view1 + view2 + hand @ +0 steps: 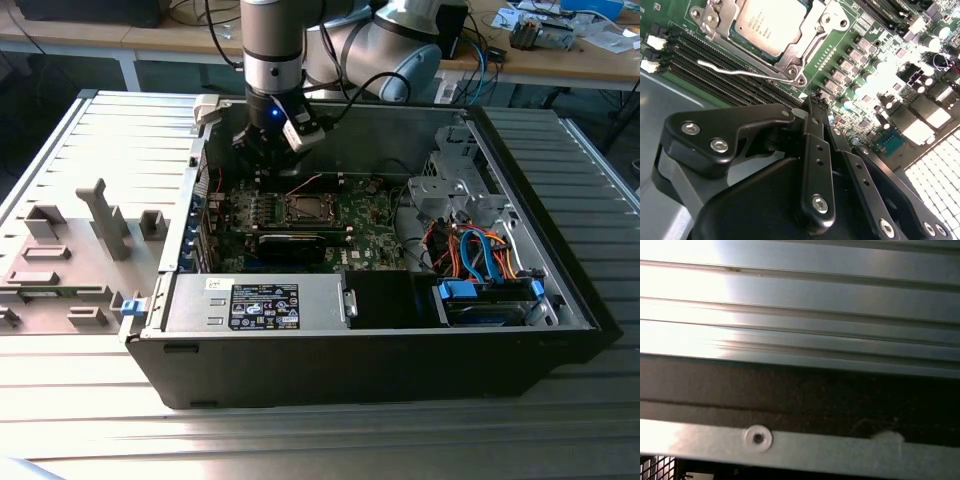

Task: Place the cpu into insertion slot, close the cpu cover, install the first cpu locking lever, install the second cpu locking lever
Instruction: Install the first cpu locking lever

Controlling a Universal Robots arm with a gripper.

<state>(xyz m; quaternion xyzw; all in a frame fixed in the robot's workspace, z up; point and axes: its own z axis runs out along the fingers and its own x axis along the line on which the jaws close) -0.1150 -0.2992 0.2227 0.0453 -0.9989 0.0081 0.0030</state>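
1. The cpu [771, 22] sat in the slot [807, 37], upper centre of the second wrist view, cover [827, 22] down.
2. The end effector [816, 107], pressed together and empty, hung beside the lever [740, 72].
3. Advice: press the lever with a steady sideways sweep under its hook.

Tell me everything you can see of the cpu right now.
The cpu is a flat square chip with a dull silver-grey metal top bearing faint print. In the second wrist view it lies flat in the socket, framed by the silvery cover, whose edges rest around its top. A thin wire lever runs beside the socket. The tool is apart from it, holding nothing.
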